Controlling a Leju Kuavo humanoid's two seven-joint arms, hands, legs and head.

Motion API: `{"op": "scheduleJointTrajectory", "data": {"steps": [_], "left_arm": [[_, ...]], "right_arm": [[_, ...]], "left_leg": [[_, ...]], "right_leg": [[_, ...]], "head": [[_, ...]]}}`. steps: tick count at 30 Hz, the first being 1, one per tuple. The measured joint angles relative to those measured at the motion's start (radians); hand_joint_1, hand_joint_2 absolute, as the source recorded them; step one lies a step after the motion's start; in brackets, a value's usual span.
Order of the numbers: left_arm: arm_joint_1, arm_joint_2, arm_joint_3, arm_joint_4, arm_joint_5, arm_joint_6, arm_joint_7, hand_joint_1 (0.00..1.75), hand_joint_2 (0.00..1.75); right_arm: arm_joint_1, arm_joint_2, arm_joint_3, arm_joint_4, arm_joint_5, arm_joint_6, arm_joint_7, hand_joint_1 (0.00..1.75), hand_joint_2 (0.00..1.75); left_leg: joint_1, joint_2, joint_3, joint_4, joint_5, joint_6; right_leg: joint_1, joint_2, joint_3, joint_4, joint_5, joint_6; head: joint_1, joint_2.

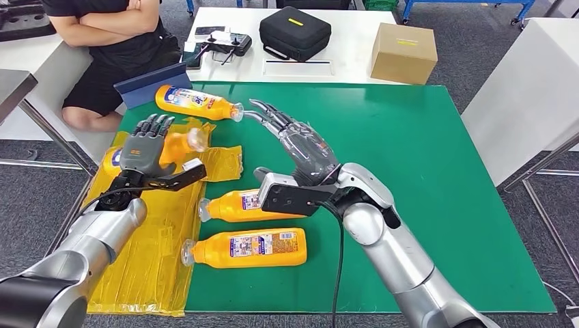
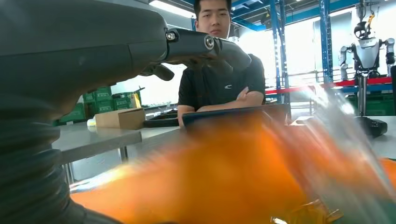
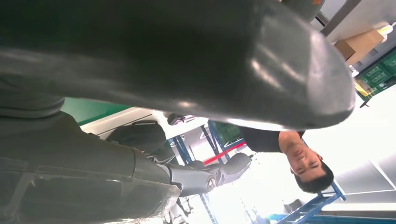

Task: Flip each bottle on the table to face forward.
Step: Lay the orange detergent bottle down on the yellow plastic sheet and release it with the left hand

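Observation:
Three orange bottles lie on their sides on the green table (image 1: 423, 171). The far bottle (image 1: 194, 102) has its cap pointing right. My right hand (image 1: 300, 145) is open above the mat, its fingertips (image 1: 263, 113) well clear of that cap. My left hand (image 1: 145, 145) is open at a fourth bottle (image 1: 179, 145) over the yellow plastic sheet (image 1: 153, 260); in the left wrist view this bottle (image 2: 224, 182) is an orange blur under the hand (image 2: 93, 51). Two more bottles, a middle one (image 1: 239, 203) and a near one (image 1: 249, 247), lie label-up with their caps to the left. In the right wrist view my right hand (image 3: 177, 60) looms large.
A person (image 1: 109, 41) sits with folded arms at the far left, beside a blue folder (image 1: 153, 83). On the white table behind are a black case (image 1: 295, 32), a cardboard box (image 1: 403, 51) and a controller (image 1: 225, 44). Another white table (image 1: 532, 89) stands to the right.

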Motion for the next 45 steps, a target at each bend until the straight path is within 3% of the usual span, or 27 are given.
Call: {"op": "scheduleJointTrajectory", "data": {"steps": [6, 14, 22, 25, 28, 32, 38, 45], "left_arm": [[0.001, -0.006, 0.001, 0.005, 0.016, -0.049, -0.078, 0.00, 0.00], [0.001, -0.012, 0.012, 0.008, 0.044, -0.063, -0.111, 0.00, 0.00], [0.002, -0.019, 0.068, 0.008, 0.154, -0.067, -0.193, 0.00, 0.00], [0.005, -0.026, 0.114, -0.001, 0.301, -0.112, -0.277, 0.00, 0.00], [0.024, -0.040, 0.214, -0.060, 0.608, -0.249, -0.390, 0.00, 0.00], [0.080, -0.053, 0.336, -0.220, 1.005, -0.421, -0.428, 0.00, 0.00], [0.190, -0.049, 0.398, -0.463, 1.292, -0.461, -0.419, 0.00, 0.00], [0.364, -0.030, 0.427, -0.734, 1.452, -0.464, -0.394, 0.00, 0.00]], "right_arm": [[-0.006, -0.010, 0.008, 0.003, -0.010, 0.003, 0.000, 0.00, 0.00], [-0.030, -0.026, 0.017, 0.019, -0.034, 0.004, -0.001, 0.00, 0.00], [-0.041, -0.042, 0.028, 0.033, -0.054, 0.000, 0.004, 0.00, 0.00], [-0.041, -0.051, 0.030, 0.033, -0.052, -0.009, 0.014, 0.00, 0.00], [-0.037, -0.073, 0.031, 0.037, -0.019, -0.024, 0.029, 0.00, 0.00], [-0.015, -0.110, 0.036, 0.052, 0.036, -0.047, 0.034, 0.00, 0.00], [0.044, -0.137, 0.038, 0.048, 0.096, -0.053, 0.047, 0.00, 0.00], [0.248, -0.152, 0.040, -0.112, 0.242, -0.112, 0.084, 0.00, 0.00]], "left_leg": [[0.000, 0.000, 0.000, 0.000, 0.000, 0.000], [0.000, 0.000, 0.000, 0.000, 0.000, 0.000], [0.000, 0.000, 0.000, 0.000, 0.000, 0.000], [0.000, 0.000, 0.000, 0.000, 0.000, 0.000], [0.000, 0.000, 0.000, 0.000, 0.000, 0.000], [0.000, 0.001, 0.000, 0.000, 0.000, 0.000], [0.000, 0.000, 0.000, 0.000, 0.000, 0.000], [0.000, -0.001, 0.000, -0.001, -0.002, -0.002]], "right_leg": [[0.000, 0.000, 0.000, 0.000, 0.000, 0.000], [0.000, 0.000, 0.000, 0.000, 0.000, 0.000], [0.000, 0.000, 0.000, 0.000, 0.000, 0.000], [0.000, 0.000, 0.000, 0.000, 0.000, 0.000], [0.000, 0.000, 0.000, 0.000, 0.000, 0.000], [0.000, 0.001, 0.000, 0.000, 0.000, 0.000], [0.001, 0.000, 0.000, 0.000, 0.000, 0.000], [0.002, 0.000, -0.001, -0.001, -0.002, -0.001]], "head": [[0.000, 0.000], [0.000, 0.000], [0.000, 0.000], [0.000, 0.000], [0.000, 0.000], [0.000, 0.000], [0.000, 0.000], [0.000, 0.000]]}}
